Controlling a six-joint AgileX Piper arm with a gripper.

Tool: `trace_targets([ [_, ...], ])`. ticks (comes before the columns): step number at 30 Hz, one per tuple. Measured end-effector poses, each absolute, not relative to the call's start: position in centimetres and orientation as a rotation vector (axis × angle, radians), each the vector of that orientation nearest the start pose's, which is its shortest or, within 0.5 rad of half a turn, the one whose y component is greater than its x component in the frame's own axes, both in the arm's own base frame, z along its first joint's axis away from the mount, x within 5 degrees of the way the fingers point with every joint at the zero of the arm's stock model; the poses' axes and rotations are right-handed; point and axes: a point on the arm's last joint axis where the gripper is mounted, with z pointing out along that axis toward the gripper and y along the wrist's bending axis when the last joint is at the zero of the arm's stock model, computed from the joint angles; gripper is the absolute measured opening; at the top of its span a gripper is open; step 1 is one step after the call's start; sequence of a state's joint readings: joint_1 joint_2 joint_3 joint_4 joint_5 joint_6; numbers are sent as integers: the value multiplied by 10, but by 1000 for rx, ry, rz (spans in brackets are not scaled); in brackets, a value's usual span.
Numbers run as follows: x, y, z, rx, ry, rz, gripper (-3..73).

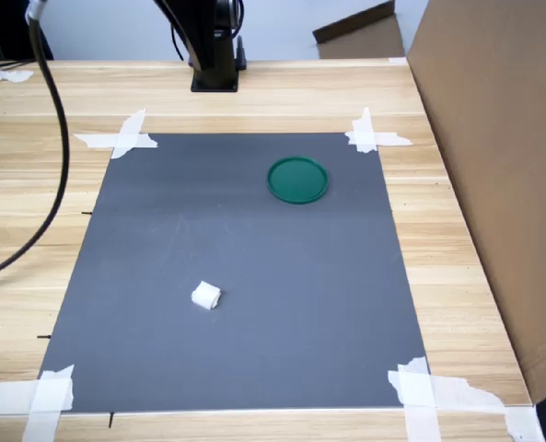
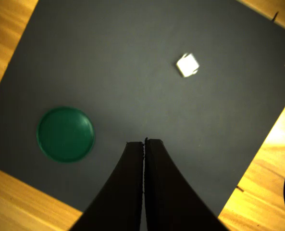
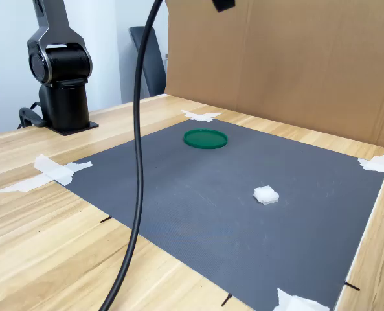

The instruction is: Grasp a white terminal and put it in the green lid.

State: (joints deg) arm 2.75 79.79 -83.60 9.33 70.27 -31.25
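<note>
A small white terminal [image 1: 205, 296] lies alone on the dark grey mat, toward the first exterior view's lower left. It also shows in the wrist view [image 2: 187, 64] and in the second exterior view [image 3: 266, 194]. The green lid [image 1: 297, 180] [image 2: 65, 134] [image 3: 205, 138] rests flat on the far part of the mat, with nothing in it. My gripper [image 2: 144, 142] appears in the wrist view and at the top of the first exterior view. It hangs high above the mat with its two dark fingers pressed together and nothing between them. It touches neither the lid nor the terminal.
White tape strips [image 1: 121, 136] hold the corners of the grey mat [image 1: 254, 368] to the wooden table. A cardboard wall [image 1: 493, 138] stands along the first exterior view's right. The arm base [image 1: 214, 55] sits at the back. A black cable [image 3: 138, 162] hangs across the second exterior view.
</note>
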Motion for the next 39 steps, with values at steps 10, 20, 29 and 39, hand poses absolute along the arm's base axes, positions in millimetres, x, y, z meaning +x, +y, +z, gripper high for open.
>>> trace_targets([
  [10,311,26,410,-674,2476,9,-28],
  [20,348,27,412,-703,2444,-22,-28],
  [29,352,51,415,-812,2404,-61,-28],
  [39,361,35,407,-742,2453,-89,-28],
])
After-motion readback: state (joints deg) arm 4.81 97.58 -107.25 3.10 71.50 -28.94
